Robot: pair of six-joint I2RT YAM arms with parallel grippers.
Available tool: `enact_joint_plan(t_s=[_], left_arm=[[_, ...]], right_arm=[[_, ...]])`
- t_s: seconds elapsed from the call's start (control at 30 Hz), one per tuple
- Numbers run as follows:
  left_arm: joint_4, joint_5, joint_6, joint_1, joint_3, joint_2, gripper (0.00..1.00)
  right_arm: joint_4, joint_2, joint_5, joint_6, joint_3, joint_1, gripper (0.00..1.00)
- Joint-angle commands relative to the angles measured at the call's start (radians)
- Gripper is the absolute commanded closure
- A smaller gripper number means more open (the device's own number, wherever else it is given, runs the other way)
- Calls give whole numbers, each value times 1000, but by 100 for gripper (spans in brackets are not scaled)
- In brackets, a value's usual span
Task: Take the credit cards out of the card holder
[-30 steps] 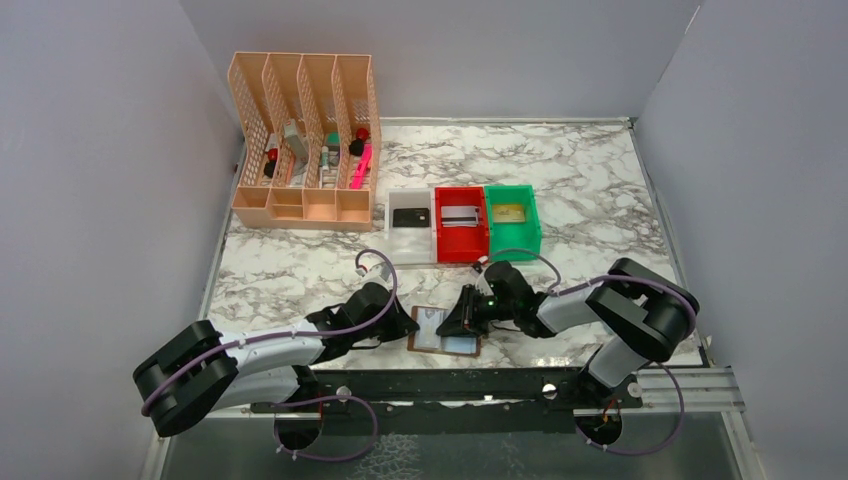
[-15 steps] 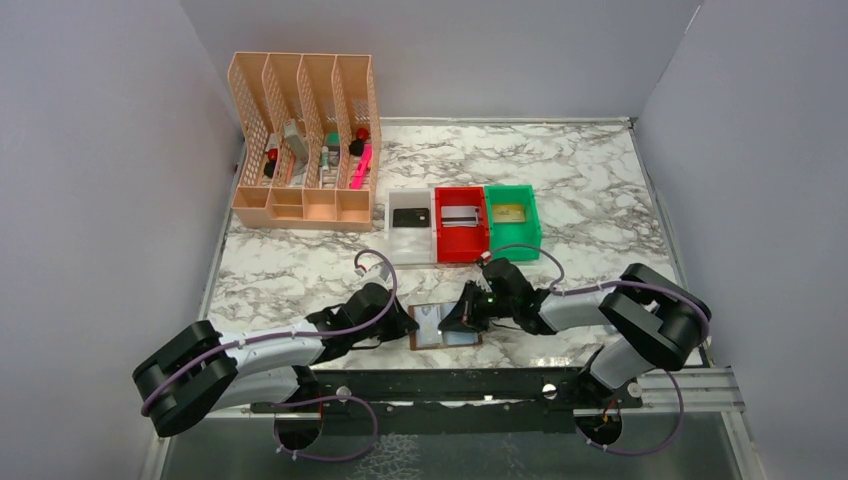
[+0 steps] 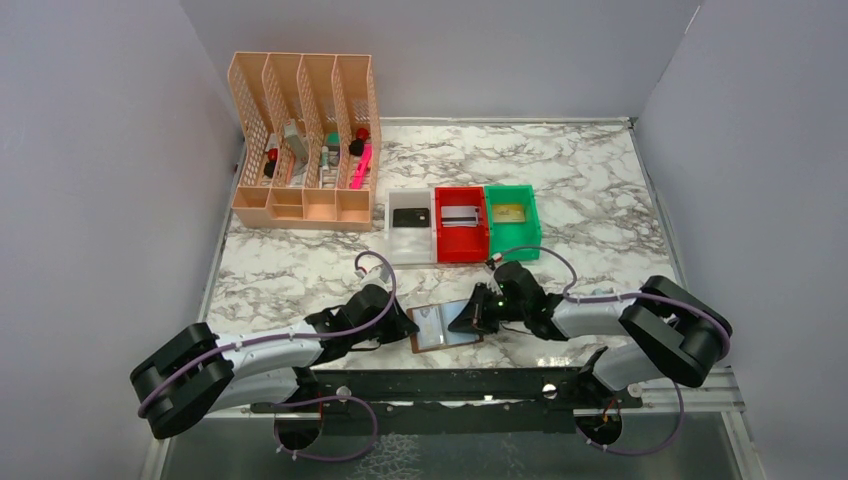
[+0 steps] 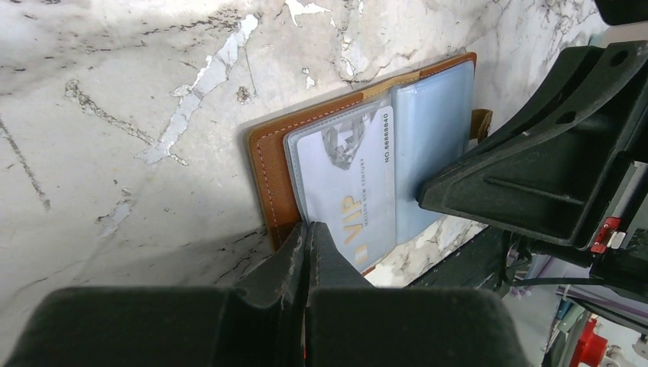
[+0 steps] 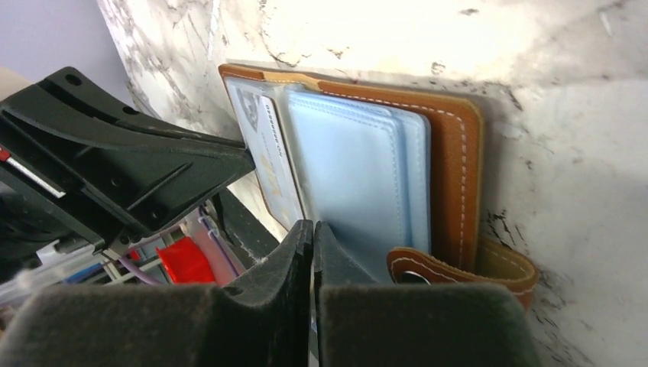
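Observation:
The card holder [image 3: 445, 328] lies open near the table's front edge, brown leather [image 4: 269, 157] with pale blue-grey pockets [image 5: 351, 164]. A silvery-white credit card [image 4: 348, 180] marked VIP sits in its clear pocket [image 5: 267, 157]. My left gripper [image 4: 307, 228] is shut, its tips pressing on the holder's left edge beside that card [image 3: 412, 326]. My right gripper [image 5: 313, 226] is shut too, tips resting on the blue pocket's edge next to the snap tab [image 5: 458, 269]; from above it is at the holder's right side [image 3: 458, 323]. Black [image 3: 411, 216], silvery [image 3: 460, 214] and gold [image 3: 509, 212] cards lie in the bins.
A white bin [image 3: 392, 232], a red bin [image 3: 461, 244] and a green bin [image 3: 514, 240] stand in a row behind the holder. A peach desk organizer [image 3: 303, 205] with pens stands at the back left. The table's front rail [image 3: 450, 380] runs just below the holder.
My right gripper's jaws have closed and its arm has swung outward to the right. The card holder has turned a little on the table. The left arm has stayed put.

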Motion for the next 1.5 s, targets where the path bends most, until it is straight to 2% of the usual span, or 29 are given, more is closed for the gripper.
enact_joint_plan(t_s=[0.0,0.1,0.27,0.63,0.87,1.07,1.23,1.33,1.47], left_arm=[[-67,-20,6,-5,-28,2,100],[-56,-15,3,-5,-26,13,100],[-36,-9,-16,-5,-38,19,100],[1,-7,-51,-15,-43,49,100],[15,-21,-87,-31,-74,20,100],[14,-24,-84,-36,-83,-21,100],[8,-30,-87,-38,-91,-40,100],[3,-36,-91,-38,-94,-49,100],[3,-40,-93,-39,-95,-55,100]], right_arm=[[15,10,-71,-77,30,-6,84],[53,53,-112,-82,46,2,73],[56,113,-129,-84,70,32,67],[57,169,-69,-41,88,81,67],[157,99,63,81,40,93,67],[194,86,77,124,83,92,67],[153,89,72,111,119,92,68],[90,90,76,77,143,93,76],[75,79,84,38,141,93,77]])
